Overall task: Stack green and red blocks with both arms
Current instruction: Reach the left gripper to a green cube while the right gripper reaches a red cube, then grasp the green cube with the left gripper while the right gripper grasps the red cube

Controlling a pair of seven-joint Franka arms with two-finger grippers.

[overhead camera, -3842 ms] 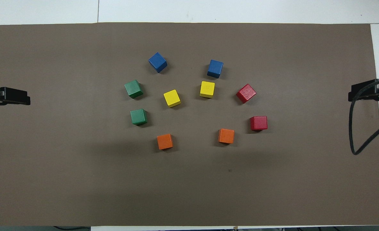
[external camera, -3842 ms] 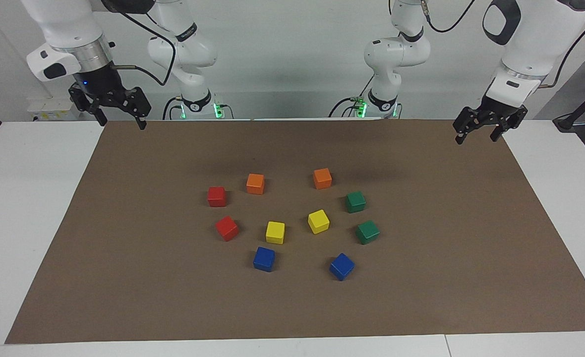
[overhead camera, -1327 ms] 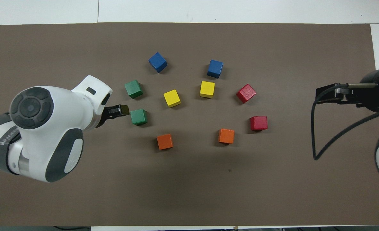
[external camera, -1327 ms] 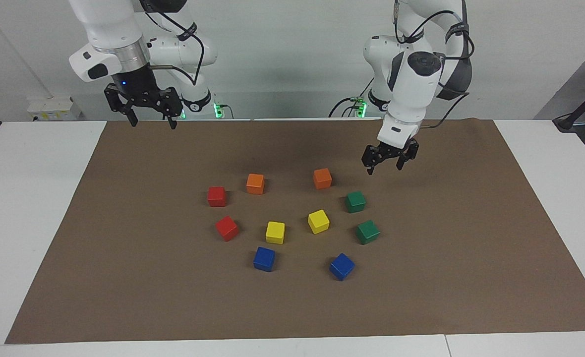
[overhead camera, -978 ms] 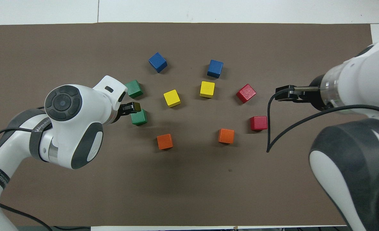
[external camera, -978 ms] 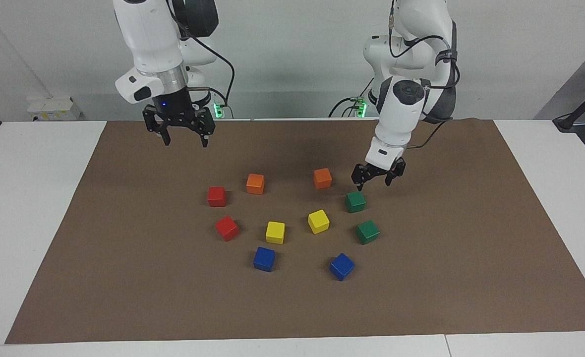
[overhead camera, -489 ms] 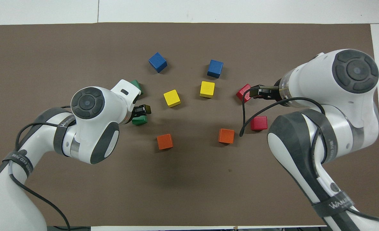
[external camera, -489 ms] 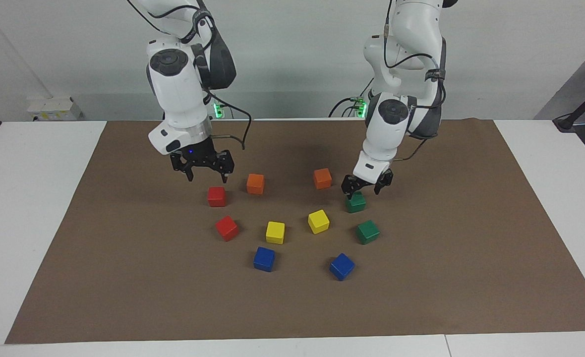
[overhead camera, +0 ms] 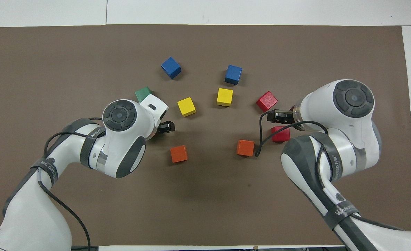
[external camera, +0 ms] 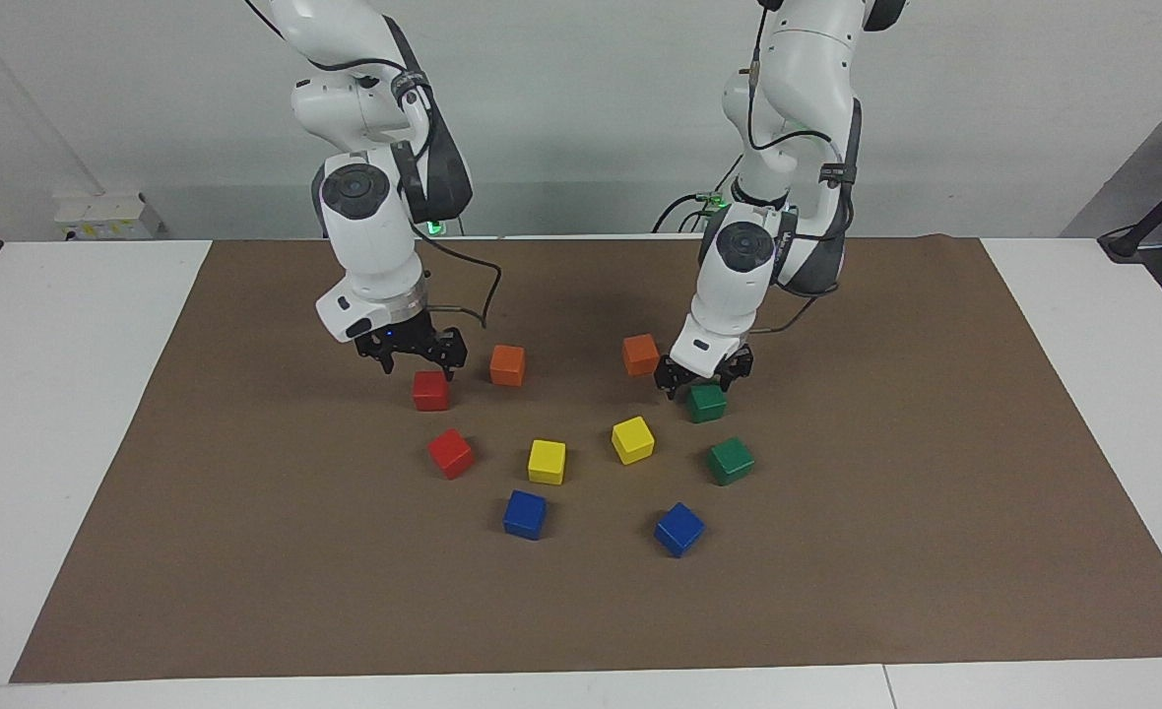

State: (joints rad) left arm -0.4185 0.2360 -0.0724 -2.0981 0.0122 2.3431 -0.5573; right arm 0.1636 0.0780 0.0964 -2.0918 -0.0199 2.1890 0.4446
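Facing view: high camera across table, looks toward robots, takes in whole brown mat (external camera: 197,551) and both arm bases. Overhead view: high above robots' end, looks steeply down, mat fills frame. Shared: mat with cube cluster, half turn apart.

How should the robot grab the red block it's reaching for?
From straight above, pinching two opposite flat sides. The red block nearer the robots sits flat and square on the mat, with bare space all round it. The right hand hangs open just over it, so dropping down and closing looks easiest.
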